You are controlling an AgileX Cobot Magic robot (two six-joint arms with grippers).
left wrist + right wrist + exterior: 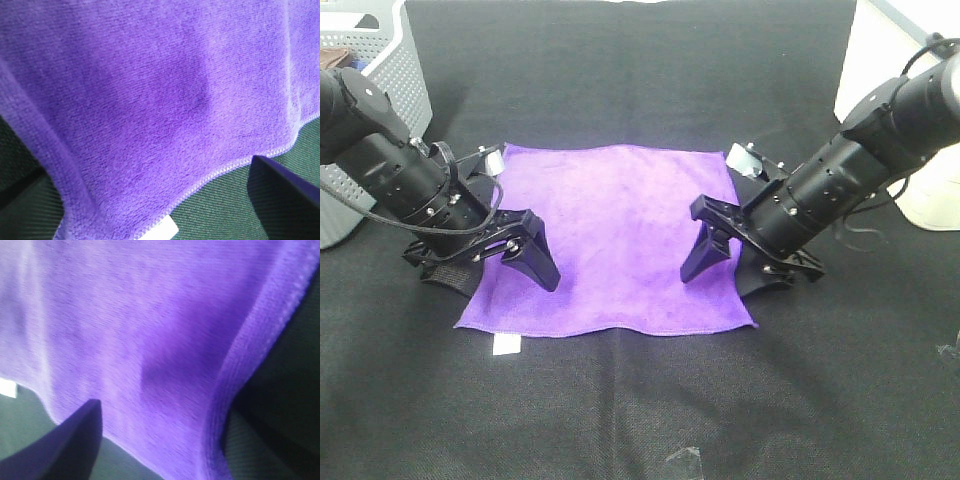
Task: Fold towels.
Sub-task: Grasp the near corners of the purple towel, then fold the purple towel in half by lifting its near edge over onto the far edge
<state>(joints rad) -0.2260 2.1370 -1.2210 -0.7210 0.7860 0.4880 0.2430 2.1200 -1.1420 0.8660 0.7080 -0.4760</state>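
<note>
The purple towel lies spread flat on the black table, with its small white tag at the near left corner. My left gripper is open and low over the towel's left edge, with one finger on the cloth and the other off it. My right gripper is open and straddles the right edge in the same way. The left wrist view shows the towel, its stitched near edge, the tag and one finger. The right wrist view shows the towel and one finger.
A grey perforated basket stands at the back left, close behind my left arm. A white object stands at the back right, by my right arm. A scrap of clear tape lies near the front edge.
</note>
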